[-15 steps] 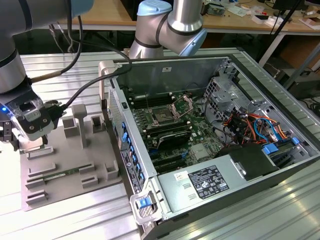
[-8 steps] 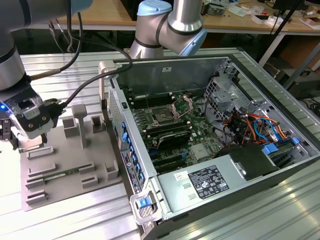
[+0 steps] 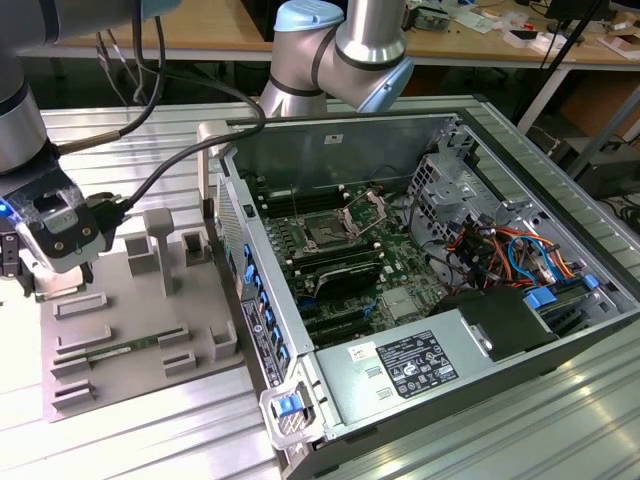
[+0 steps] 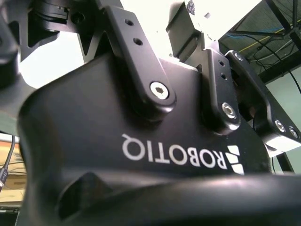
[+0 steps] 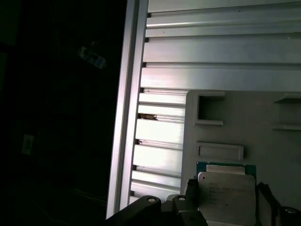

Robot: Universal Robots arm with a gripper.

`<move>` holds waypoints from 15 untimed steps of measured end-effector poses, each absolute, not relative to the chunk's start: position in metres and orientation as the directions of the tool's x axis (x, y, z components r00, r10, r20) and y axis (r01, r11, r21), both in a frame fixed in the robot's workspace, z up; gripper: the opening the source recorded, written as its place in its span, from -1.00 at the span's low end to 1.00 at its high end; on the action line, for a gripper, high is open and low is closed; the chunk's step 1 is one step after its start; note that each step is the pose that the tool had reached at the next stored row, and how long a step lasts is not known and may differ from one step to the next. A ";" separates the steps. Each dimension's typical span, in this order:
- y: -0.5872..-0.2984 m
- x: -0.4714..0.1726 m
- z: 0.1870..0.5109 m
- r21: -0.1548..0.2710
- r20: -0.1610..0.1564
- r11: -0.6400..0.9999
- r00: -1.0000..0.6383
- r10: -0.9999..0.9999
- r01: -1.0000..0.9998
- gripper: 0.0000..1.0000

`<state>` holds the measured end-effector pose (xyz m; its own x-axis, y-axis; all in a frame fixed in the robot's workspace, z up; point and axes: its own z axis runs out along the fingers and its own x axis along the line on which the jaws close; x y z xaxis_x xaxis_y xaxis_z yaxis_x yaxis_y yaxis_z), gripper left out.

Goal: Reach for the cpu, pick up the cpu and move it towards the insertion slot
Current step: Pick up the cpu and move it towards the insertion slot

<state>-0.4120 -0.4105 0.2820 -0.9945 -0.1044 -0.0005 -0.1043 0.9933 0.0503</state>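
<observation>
Silvery cpu (image 5: 228,195) between my jaws, both side edges touched: I read jaws clenched on it, at end of grey tray (image 5: 244,117). Insertion slot (image 3: 326,236) well apart, inside open computer case (image 3: 330,140).

In the exterior view the gripper (image 3: 12,262) is cut by the frame's left edge and sits partly behind a grey wrist housing (image 3: 55,225); the arm (image 3: 340,50) is cropped at top left; the insertion slot (image 3: 327,236), mid-frame, is too small for detail; in the first wrist view the cpu (image 5: 227,200) runs past the picture's edge.
</observation>
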 end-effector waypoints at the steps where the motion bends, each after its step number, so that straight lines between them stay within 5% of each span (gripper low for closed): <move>1: -0.410 -0.412 0.283 0.050 -0.001 0.993 -0.995 -0.104 -0.104 0.09; 15: -0.410 -0.412 0.292 0.051 -0.001 0.993 -0.995 -0.104 -0.104 0.09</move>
